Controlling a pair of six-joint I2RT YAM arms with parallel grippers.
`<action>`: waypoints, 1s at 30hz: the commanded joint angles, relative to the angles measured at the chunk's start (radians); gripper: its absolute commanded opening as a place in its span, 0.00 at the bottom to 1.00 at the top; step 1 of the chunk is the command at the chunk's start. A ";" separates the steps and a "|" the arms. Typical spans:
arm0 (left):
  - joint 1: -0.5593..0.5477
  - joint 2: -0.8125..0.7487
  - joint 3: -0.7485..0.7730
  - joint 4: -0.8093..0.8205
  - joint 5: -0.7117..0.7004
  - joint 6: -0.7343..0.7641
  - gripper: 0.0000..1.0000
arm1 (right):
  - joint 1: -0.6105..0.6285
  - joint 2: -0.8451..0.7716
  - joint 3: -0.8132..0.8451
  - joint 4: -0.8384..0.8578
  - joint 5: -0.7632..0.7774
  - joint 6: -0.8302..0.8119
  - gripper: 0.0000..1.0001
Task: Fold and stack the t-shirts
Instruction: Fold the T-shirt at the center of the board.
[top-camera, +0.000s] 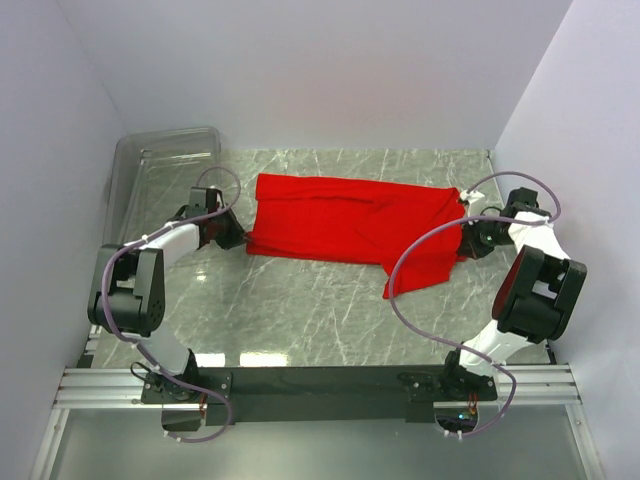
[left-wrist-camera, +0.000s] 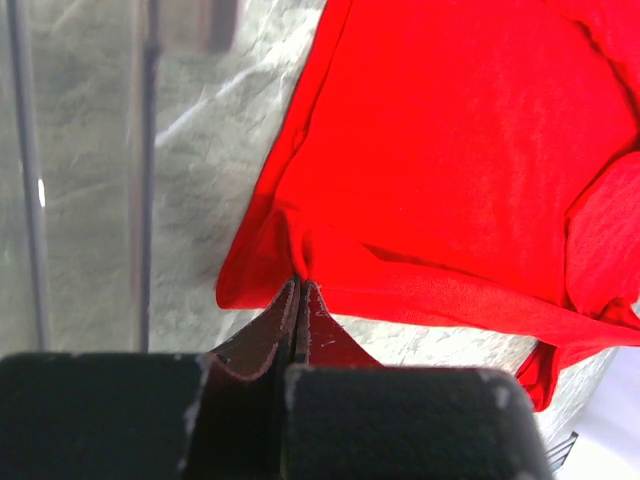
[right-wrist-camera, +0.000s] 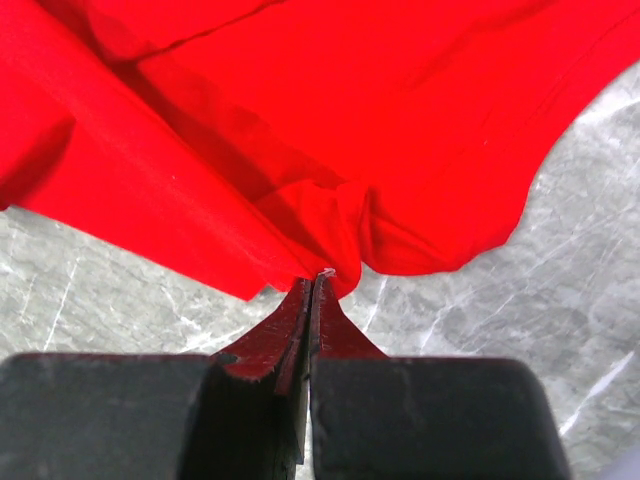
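Grey marble table (top-camera: 300, 310), white walls (top-camera: 330, 70), clear bin (top-camera: 160, 160) far left, red shirt (top-camera: 340, 220) spread across, left gripper (top-camera: 237, 240) and right gripper (top-camera: 466, 230) pinching its opposite ends.

Top view high at the near edge, looking down over the whole desk (top-camera: 300, 310), wrist views low and close behind left end effector (left-wrist-camera: 298, 295) and right end effector (right-wrist-camera: 316, 285), facing opposite ends of the red shirt (top-camera: 340, 215), seen in all three.
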 joint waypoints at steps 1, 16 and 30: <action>0.004 0.017 0.050 0.034 0.026 0.019 0.01 | 0.000 0.013 0.047 0.017 -0.034 0.023 0.00; 0.005 0.042 0.111 0.000 0.052 0.039 0.01 | 0.000 0.019 0.108 -0.146 -0.089 -0.092 0.00; 0.015 -0.225 -0.153 -0.092 0.081 0.071 0.01 | 0.000 -0.173 -0.140 -0.281 0.128 -0.398 0.00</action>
